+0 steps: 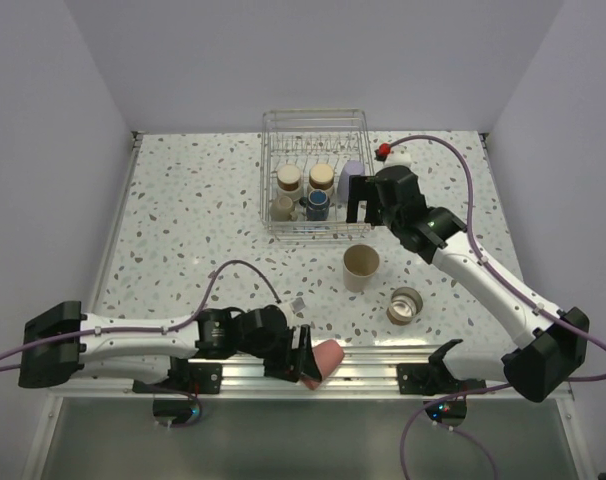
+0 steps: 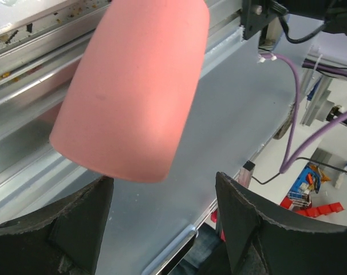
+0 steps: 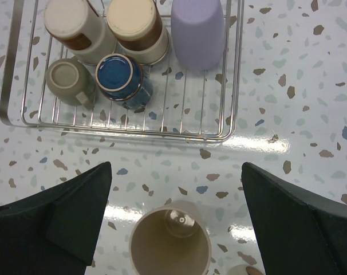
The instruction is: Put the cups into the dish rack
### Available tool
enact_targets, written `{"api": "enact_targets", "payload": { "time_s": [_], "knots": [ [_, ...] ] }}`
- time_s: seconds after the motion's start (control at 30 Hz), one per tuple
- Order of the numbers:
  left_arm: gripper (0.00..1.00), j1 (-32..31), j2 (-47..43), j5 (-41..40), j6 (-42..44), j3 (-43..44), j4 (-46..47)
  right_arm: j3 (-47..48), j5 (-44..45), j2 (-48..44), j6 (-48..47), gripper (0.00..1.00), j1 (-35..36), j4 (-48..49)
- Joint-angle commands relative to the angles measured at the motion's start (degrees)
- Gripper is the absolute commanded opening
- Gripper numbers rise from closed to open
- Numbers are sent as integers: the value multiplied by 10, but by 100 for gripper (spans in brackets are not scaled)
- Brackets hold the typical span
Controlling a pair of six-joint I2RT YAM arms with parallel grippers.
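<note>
The dish rack (image 1: pixel 313 125) stands at the back middle and holds the lavender cup (image 1: pixel 353 172), two beige cups with brown bands (image 1: pixel 289 180), a blue-bottomed mug (image 1: pixel 317 205) and a small beige cup (image 1: pixel 282 207). My right gripper (image 1: pixel 358 200) is open and empty, just in front of the rack (image 3: pixel 231 86) and above the upright tan cup (image 3: pixel 170 246). The coral-pink cup (image 1: pixel 328 358) lies on its side on the metal rail at the near edge. My left gripper (image 2: pixel 162 180) is open, and the pink cup (image 2: pixel 133 86) lies just beyond its fingertips, not between them.
A metal cup (image 1: pixel 406 305) lies on the table to the right of the tan cup (image 1: pixel 361 267). The aluminium rail (image 1: pixel 383 360) runs along the near edge. Purple cables loop over the table by both arms.
</note>
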Motion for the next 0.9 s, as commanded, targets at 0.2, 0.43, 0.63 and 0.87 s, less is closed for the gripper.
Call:
{"api": "enact_targets", "payload": {
  "time_s": [0.2, 0.43, 0.63, 0.87],
  "knots": [
    [75, 36, 74, 16, 59, 46, 43, -11, 1, -15, 8, 99, 2, 16],
    [70, 76, 97, 18, 90, 80, 30, -18, 8, -19, 5, 99, 2, 17],
    [61, 97, 111, 22, 114, 106, 29, -28, 10, -16, 8, 99, 2, 25],
    [14, 99, 155, 60, 144, 125, 59, -35, 15, -15, 1, 99, 2, 27]
  ]
}}
